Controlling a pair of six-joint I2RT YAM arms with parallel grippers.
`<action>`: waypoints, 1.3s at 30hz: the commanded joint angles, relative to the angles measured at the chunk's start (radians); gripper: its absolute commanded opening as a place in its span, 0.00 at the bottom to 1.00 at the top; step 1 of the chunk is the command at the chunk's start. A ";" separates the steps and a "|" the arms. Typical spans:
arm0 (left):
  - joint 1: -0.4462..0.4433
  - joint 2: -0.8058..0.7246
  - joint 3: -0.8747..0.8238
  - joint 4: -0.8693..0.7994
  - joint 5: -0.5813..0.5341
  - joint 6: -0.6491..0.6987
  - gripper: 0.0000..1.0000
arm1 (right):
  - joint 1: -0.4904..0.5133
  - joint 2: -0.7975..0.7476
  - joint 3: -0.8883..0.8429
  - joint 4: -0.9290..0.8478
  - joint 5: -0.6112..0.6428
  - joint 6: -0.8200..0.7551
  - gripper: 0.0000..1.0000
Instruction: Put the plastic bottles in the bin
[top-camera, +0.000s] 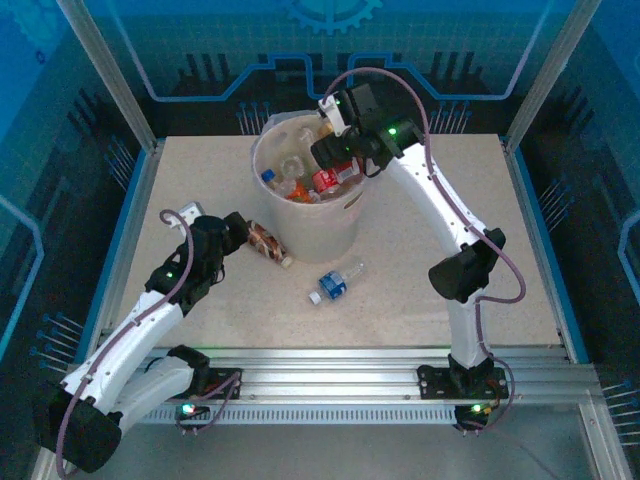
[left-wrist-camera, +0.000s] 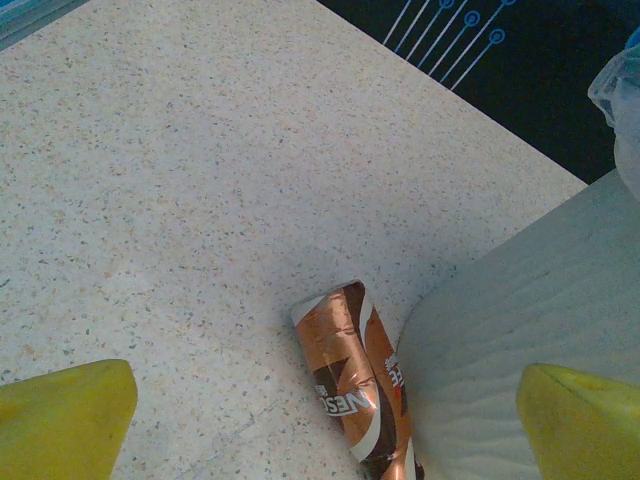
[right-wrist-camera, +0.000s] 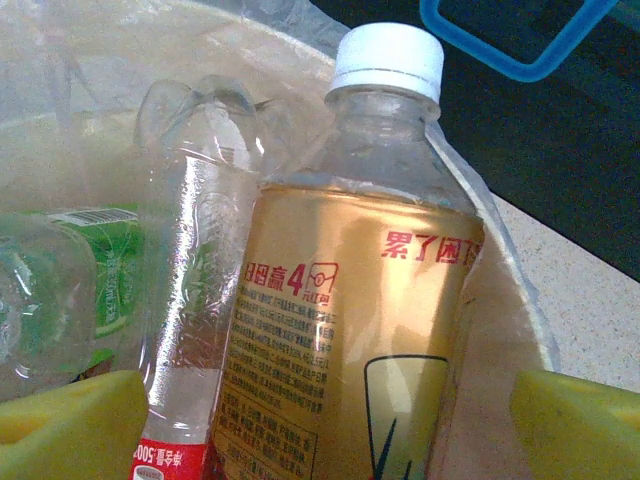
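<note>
1. The right claw is over the bin with its jaws spread wide. The yellow pads sit clear of the orange-label bottle on both sides, so I judge it grips nothing.
2. That bottle stands cap-up inside the bin, close to the rim, with a clear bottle and a green-labelled bottle beside it.
3. To finish this drop well, I'd keep the jaws wide and lift straight up, so no pad snags the liner bag or drags a bottle out.
4. The left claw is fully open and empty above the brown bottle, which lies on the bench touching the bin's foot.
5. A blue-label bottle lies near the bench's middle, on the bin's near side.
6. The bench is speckled beige, with the bin toward its far edge. Blue-lit panels and metal posts wall it in.
</note>
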 joint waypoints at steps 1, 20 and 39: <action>0.009 0.003 0.018 0.000 -0.001 -0.004 0.99 | 0.008 -0.036 0.043 0.015 -0.007 0.005 0.90; 0.011 0.046 0.038 0.006 0.034 0.004 0.99 | -0.084 0.115 0.233 0.129 -0.257 0.106 0.82; 0.010 0.062 0.036 0.020 0.045 0.007 0.99 | -0.089 0.152 0.253 0.086 -0.483 0.092 0.75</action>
